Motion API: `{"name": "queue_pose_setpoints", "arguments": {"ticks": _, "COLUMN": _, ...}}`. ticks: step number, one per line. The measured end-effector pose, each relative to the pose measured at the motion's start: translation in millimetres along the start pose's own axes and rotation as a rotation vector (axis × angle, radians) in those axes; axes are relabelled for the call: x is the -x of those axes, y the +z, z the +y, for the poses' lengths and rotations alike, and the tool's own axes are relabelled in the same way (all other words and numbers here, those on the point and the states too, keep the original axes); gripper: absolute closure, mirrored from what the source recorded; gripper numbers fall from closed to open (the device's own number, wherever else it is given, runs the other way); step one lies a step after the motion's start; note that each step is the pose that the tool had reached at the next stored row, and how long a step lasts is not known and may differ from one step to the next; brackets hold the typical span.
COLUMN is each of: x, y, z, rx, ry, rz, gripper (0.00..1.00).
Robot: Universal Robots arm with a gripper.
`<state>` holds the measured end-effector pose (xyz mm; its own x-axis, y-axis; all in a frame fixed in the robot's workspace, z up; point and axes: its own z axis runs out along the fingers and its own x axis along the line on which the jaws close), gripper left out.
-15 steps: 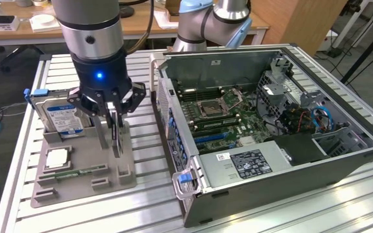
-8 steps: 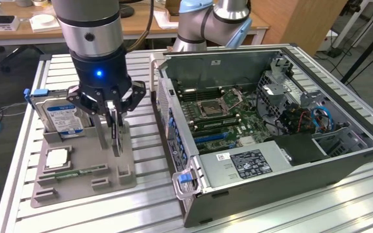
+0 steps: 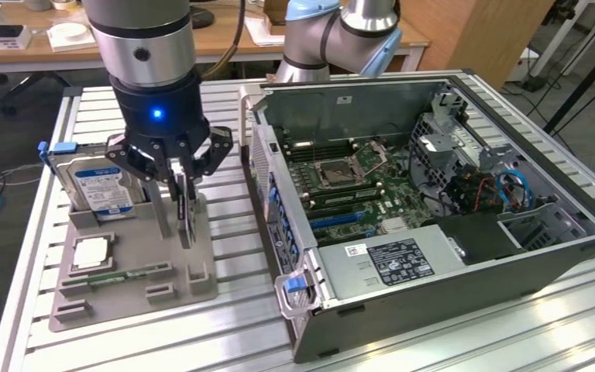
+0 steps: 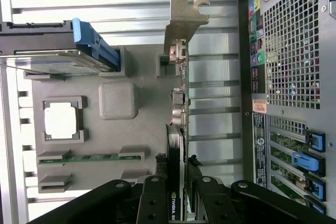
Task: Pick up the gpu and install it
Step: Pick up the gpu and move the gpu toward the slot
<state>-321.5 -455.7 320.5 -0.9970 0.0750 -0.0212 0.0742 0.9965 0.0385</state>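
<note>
gripper (image 3: 182,178): narrow, being clamped on both faces of the gpu (image 3: 185,217), at its top edge
gpu: being held on edge above the gray tray (image 3: 122,298), right under the tool
long axis: approx 12–6 o'clock, ext. view
PC case (image 3: 545,256): at 3 o'clock, open side up, beside tray
hard drive (image 3: 101,190): at 9 o'clock, near
room: probably free upward and sideways

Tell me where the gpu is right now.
The gpu hangs on edge above the grey parts holder at the exterior view's left of the computer case, beside the hard drive, with the gripper closed on it.
</note>
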Motion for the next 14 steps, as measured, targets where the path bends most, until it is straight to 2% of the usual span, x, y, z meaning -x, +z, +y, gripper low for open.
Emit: {"name": "queue_pose_setpoints", "arguments": {"ticks": 14, "x": 0.1, "y": -5.4, "z": 0.2, "rx": -0.0001, "ry": 0.0, "rz": 0.0, "gripper": 0.74}}
